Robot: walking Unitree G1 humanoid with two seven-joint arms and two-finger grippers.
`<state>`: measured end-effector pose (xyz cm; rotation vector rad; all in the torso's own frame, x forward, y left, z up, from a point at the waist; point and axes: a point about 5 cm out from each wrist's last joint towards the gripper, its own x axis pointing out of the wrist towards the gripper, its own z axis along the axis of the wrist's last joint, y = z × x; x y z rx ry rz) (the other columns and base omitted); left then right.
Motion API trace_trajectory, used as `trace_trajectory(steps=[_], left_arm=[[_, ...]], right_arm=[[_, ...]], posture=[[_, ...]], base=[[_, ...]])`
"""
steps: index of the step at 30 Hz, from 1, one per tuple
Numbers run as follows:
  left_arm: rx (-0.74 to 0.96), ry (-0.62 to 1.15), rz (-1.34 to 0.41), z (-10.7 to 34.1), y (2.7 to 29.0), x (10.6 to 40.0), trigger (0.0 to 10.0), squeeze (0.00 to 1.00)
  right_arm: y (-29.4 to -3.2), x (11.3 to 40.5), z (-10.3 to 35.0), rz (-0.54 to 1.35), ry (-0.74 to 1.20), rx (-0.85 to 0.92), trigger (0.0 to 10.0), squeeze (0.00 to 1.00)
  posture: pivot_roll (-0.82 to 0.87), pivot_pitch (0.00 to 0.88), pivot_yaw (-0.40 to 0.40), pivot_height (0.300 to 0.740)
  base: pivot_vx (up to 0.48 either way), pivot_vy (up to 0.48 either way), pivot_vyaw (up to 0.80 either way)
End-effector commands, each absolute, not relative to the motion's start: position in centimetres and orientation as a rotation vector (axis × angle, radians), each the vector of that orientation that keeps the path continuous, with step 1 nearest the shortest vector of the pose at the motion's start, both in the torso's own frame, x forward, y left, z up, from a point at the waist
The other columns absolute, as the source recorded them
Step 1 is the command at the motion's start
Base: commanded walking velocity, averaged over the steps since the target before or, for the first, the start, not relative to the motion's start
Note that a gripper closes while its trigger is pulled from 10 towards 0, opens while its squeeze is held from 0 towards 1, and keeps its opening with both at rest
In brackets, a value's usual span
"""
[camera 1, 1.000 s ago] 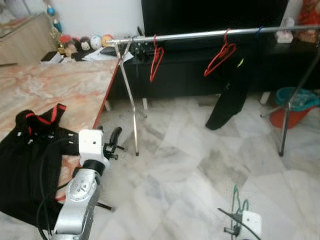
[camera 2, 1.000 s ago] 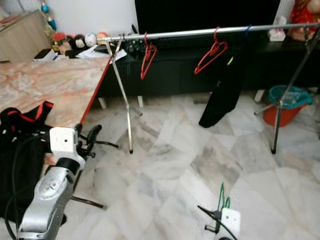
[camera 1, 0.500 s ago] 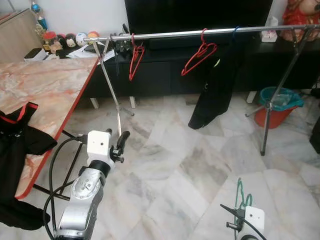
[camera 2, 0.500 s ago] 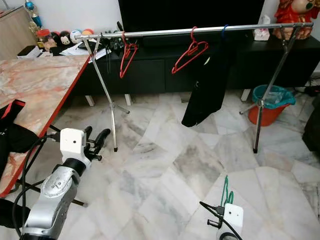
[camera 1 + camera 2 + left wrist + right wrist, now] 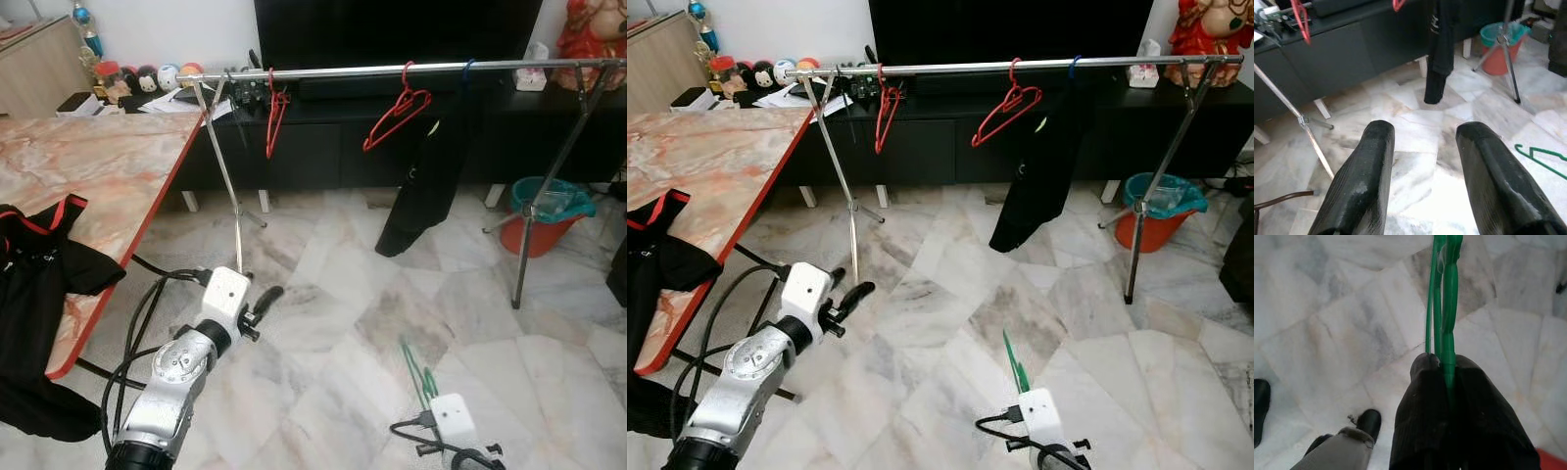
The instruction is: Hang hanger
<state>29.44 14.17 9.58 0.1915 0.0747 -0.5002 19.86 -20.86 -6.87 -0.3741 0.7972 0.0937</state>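
Right hand (image 5: pixel 1442 382), clamping green hanger (image 5: pixel 1442 293)

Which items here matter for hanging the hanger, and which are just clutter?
Job:
green hanger, clamped in the right gripper
clothes rail to hang it on
left gripper, open and idle

Lying about:
red hangers and dark garment on the rail
black clothing on the marble table
teal bucket

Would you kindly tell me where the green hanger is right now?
The green hanger is clamped in the right gripper, low on the robot's right above the marble floor, well short of the clothes rail.
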Motion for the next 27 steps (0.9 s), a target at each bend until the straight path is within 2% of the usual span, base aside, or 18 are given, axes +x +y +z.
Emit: trace_trajectory(steps=[1, 3, 5, 11, 17, 19, 27], left_arm=[[0.225, 0.083, -0.531, 9.5, 14.2, 29.6, 10.0, 0.0], [0.223, 0.098, -0.572, 9.3, 14.1, 29.5, 10.0, 0.0], [0.239, 0.146, -0.736, 8.7, 13.5, 29.0, 10.0, 0.0], [0.284, 0.183, -0.915, 8.6, 12.9, 28.9, 10.0, 0.0], [0.282, 0.156, -1.059, 9.7, 11.9, 29.2, 10.0, 0.0], [0.306, 0.14, -1.157, 10.4, 11.1, 29.2, 10.0, 0.0], [0.372, 0.131, -1.404, 11.4, 10.1, 28.2, 10.0, 0.0]], right_arm=[[-22.2, 23.5, -4.2, 0.105, 0.679, -0.401, 10.0, 0.0], [-23.0, 25.1, -2.7, 0.132, 0.623, -0.422, 10.0, 0.0], [-22.5, 26.6, -1.3, 0.259, 0.553, -0.453, 10.0, 0.0], [-21.5, 27.8, 0.2, 0.446, 0.501, -0.402, 10.0, 0.0], [-20.7, 27.9, 1.1, 0.743, 0.53, -0.403, 10.0, 0.0], [-20.8, 27.7, 1.9, 0.862, 0.523, -0.4, 10.0, 0.0], [-21.1, 27.4, 3.9, 1.052, 0.504, -0.41, 10.0, 0.0]], posture=[[-0.22, 0.0, 0.072, 0.74], [-0.21, 0.0, 0.073, 0.74], [-0.21, 0.0, 0.074, 0.74], [-0.21, 0.007, 0.074, 0.74], [-0.21, 0.014, 0.075, 0.74], [-0.21, 0.019, 0.074, 0.74], [-0.21, 0.026, 0.072, 0.74]], base=[[0.0, 0.0, 0.0], [0.0, 0.0, 0.0], [0.0, 0.0, 0.0], [0.0, 0.0, 0.0], [0.0, 0.0, 0.0], [0.0, 0.0, 0.0], [0.0, 0.0, 0.0]])
